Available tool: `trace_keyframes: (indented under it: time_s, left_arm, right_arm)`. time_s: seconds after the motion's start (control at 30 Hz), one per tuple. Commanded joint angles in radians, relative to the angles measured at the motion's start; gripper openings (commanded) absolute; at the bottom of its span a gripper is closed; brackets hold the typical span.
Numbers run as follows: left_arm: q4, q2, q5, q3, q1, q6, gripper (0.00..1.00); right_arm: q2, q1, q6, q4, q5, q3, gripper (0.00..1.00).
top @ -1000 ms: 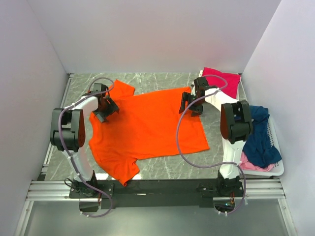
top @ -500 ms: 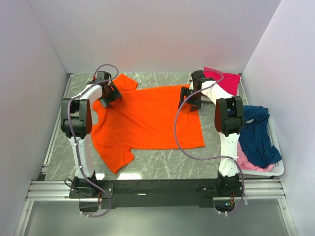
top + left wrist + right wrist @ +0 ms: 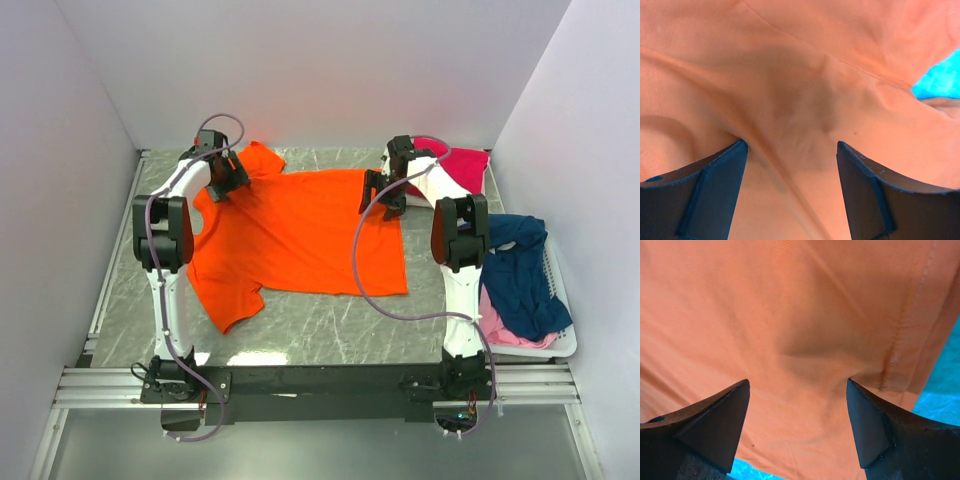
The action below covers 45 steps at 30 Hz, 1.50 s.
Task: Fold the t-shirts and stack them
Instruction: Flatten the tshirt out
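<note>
The orange t-shirt lies spread flat on the table. The left gripper sits over its far-left shoulder and the right gripper over its far-right edge. Both have jaws spread wide, fingertips against the cloth, clasping nothing.

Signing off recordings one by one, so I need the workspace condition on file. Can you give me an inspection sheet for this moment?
Surface: grey marbled table, no spills seen.
Job's things: orange t-shirt spread mid-table; magenta t-shirt lying flat at the far right; navy t-shirt and pale pink t-shirt heaped in the white basket.
Clutter: nothing seen.
Grippers: left gripper and right gripper low over the orange t-shirt's far corners, jaws open, contact unclear.
Cables: a looped cable along each arm; the right one hangs over the shirt.
Surroundings: plain white walls on three sides.
</note>
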Motion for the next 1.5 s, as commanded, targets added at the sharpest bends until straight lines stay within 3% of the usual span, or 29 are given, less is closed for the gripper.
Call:
trace_keyframes:
  time_s: [0.0,0.4,0.77,1.0,1.47]
  left_arm:
    - [-0.008,-0.136,0.017,-0.001,-0.001,-0.004,0.77]
    - [0.066,-0.497,0.029,-0.472,-0.006,-0.110,0.78]
    - [0.144,-0.632,0.052,-0.797,0.034,-0.151,0.78]
    - [0.162,-0.631,0.057,-0.842,0.087,-0.115,0.78]
    - [0.147,-0.476,0.017,-0.777,0.137,-0.043,0.78]
  right_arm:
    - [-0.038,-0.005,-0.012,-0.017,-0.047,0.044,0.84]
    - [-0.242,0.014,-0.013,0.076,-0.090,-0.214,0.84]
    - [-0.352,0.070,-0.018,0.167,-0.044,-0.482,0.84]
    - [-0.340,0.068,0.005,0.173,-0.030,-0.503,0.84]
    - [-0.242,0.054,0.042,0.156,-0.069,-0.425,0.84]
